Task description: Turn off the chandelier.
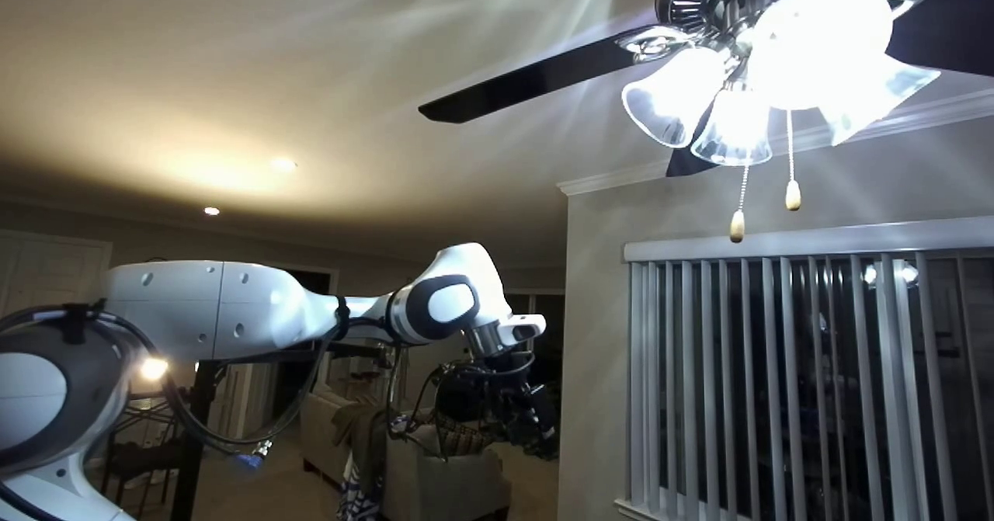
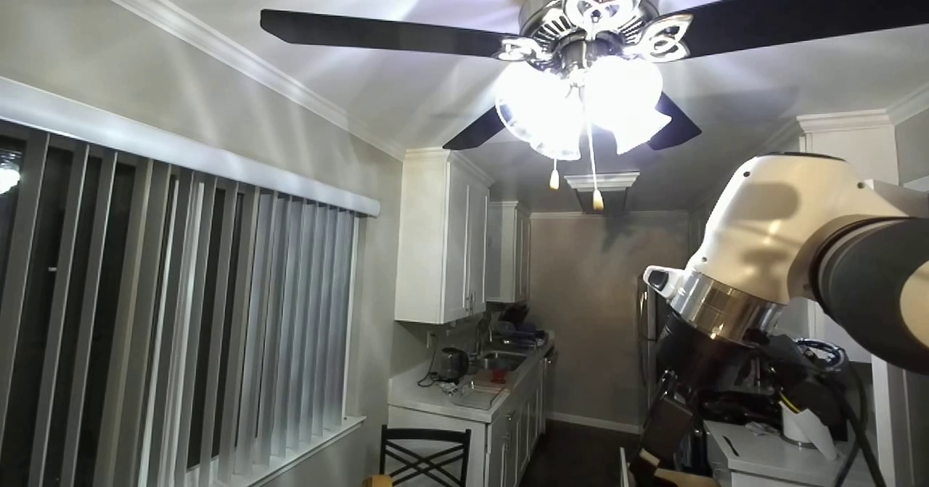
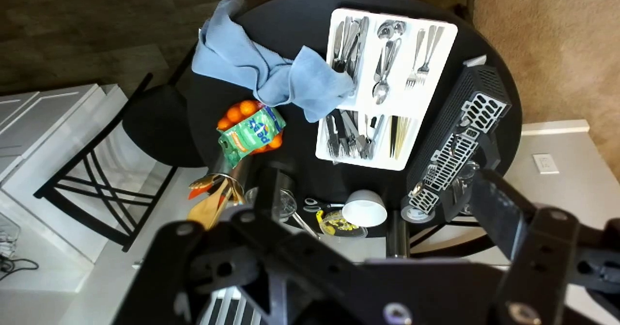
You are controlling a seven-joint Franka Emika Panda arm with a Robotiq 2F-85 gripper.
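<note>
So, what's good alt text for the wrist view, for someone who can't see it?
An open, empty robot pincer at the bottom; beyond it, a round black table seen from above, with a white cutlery tray, a crumpled blue cloth and bagged oranges.

A sofa (image 1: 443, 481), kitchen cabinets (image 2: 427, 240), sink (image 2: 501, 361) and cutlery tray (image 3: 415, 106) show this is a home.

Vertical blinds (image 2: 290, 327) hang across a dark window (image 2: 46, 291) below crown molding (image 2: 254, 64), white cabinets (image 2: 424, 247) hang above a kitchen counter (image 2: 430, 401), recessed lights (image 1: 284, 164) glow warmly in the ceiling (image 1: 233, 55), and a black cross-backed chair (image 3: 160, 129) stands at a round black surface (image 3: 305, 141), beyond which plank flooring (image 3: 87, 29) meets tan carpet (image 3: 547, 54).
</note>
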